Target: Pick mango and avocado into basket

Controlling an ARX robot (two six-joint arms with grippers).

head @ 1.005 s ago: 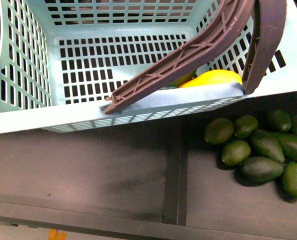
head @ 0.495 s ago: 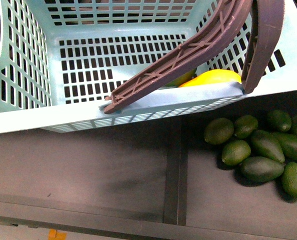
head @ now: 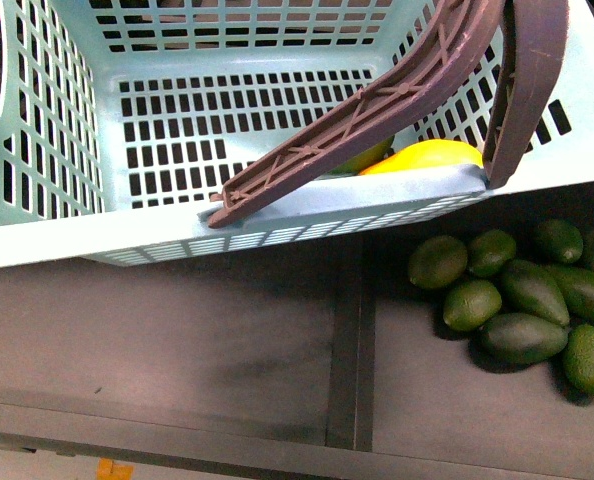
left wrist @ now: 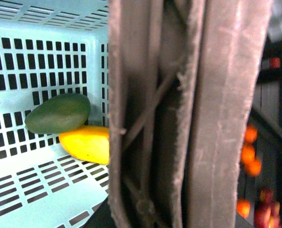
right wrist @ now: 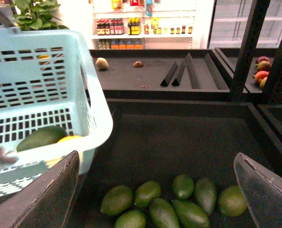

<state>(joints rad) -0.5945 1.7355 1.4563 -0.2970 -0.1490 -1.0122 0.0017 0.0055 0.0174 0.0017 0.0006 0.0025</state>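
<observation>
The teal basket (head: 177, 120) hangs above the dark shelf, its brown ribbed handle (head: 397, 95) crossing it. My left gripper is shut on that handle (left wrist: 179, 114), which fills the left wrist view; the fingers are hidden. Inside the basket lie a yellow mango (left wrist: 86, 143) and a dark green avocado (left wrist: 58, 113), touching; the mango (head: 422, 156) peeks over the rim in the front view. My right gripper (right wrist: 155, 190) is open above a pile of loose avocados (right wrist: 174, 202), beside the basket (right wrist: 46, 104), with nothing between its fingers (right wrist: 48, 197).
Several loose avocados (head: 522, 295) lie in the right shelf bin. A dark divider (head: 349, 340) separates it from the left bin (head: 157, 340). Further shelves hold orange and red fruit (left wrist: 250, 152); black frame posts (right wrist: 248, 47) stand at the back right.
</observation>
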